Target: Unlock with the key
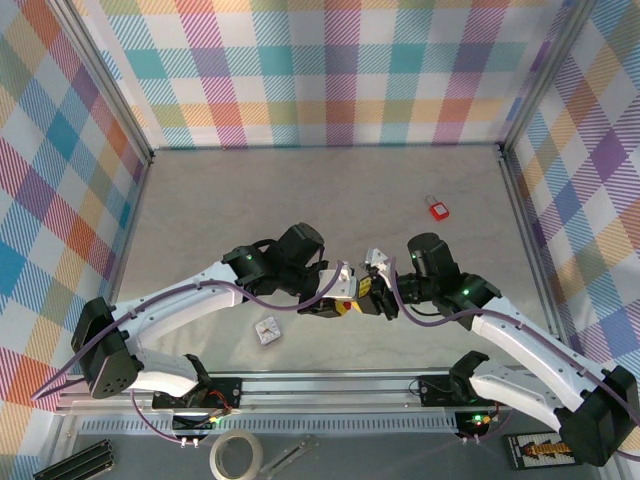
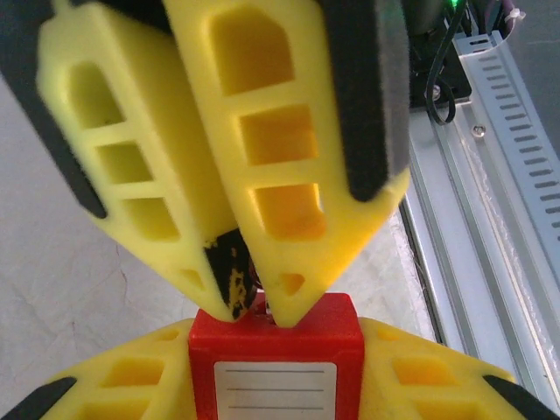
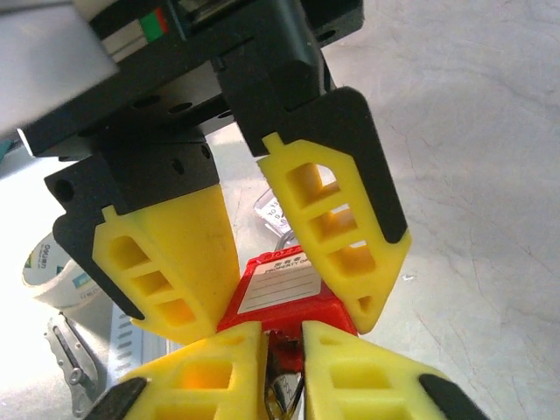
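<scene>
A red padlock (image 1: 355,301) with a white label is held above the table between both grippers. My left gripper (image 3: 284,302) is shut on the padlock (image 3: 280,293), its yellow fingers (image 2: 411,372) pressing the body's two sides. A metal key (image 3: 282,383) sticks into the padlock's keyhole end. My right gripper (image 2: 258,311) is shut on the key (image 2: 255,278), its tips almost touching the red body (image 2: 276,346). The key's blade is hidden inside the lock. The padlock's shackle (image 3: 283,238) points away from the right gripper. The right gripper (image 1: 373,293) faces the keyhole end.
A second red padlock (image 1: 437,208) lies at the right rear of the table. A small white tag (image 1: 267,331) lies near the front under the left arm. A tape roll (image 1: 237,455) sits beyond the front rail (image 1: 330,385). Checkered walls enclose three sides.
</scene>
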`<state>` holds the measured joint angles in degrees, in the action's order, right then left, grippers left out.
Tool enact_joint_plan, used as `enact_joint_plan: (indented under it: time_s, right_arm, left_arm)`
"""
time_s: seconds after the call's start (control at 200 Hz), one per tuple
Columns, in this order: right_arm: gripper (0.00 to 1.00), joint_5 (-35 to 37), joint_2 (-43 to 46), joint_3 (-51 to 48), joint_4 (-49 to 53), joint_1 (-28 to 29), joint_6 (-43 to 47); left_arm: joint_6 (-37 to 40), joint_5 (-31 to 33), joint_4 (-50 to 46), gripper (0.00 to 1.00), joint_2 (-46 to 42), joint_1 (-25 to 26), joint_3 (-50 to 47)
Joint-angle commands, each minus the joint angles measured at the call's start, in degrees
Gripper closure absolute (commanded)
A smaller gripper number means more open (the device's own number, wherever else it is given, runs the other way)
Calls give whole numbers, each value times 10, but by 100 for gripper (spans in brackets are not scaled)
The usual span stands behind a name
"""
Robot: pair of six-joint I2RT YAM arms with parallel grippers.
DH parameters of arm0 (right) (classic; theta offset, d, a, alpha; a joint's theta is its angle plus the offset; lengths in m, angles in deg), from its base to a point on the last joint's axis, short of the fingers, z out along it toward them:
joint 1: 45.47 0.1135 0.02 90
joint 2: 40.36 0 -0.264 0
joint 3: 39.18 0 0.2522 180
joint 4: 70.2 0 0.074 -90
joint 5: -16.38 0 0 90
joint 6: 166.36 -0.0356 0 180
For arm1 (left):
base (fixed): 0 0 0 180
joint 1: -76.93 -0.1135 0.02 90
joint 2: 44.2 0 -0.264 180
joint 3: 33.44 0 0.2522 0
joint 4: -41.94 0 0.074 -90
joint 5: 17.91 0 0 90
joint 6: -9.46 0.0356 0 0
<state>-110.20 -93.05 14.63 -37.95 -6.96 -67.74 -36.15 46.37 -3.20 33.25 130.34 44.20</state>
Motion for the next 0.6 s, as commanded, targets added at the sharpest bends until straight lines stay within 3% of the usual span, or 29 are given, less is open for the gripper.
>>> enact_joint_plan:
  time_s: [0.0,0.09,0.39,0.595]
  right_arm:
    - [92,-14,-2,6,-9,5,1]
    - [100,-17,-1,11,-9,5,-8]
    - [99,-16,-1,24,-6,4,-64]
    - [44,82,26,54,10,-27,-152]
  left_arm:
    - [9,-20,7,100,3,-3,17]
    - [10,-16,7,100,3,-3,16]
    - [-5,11,49,100,-8,-3,-6]
    - [-82,57,165,100,-23,-24,-43]
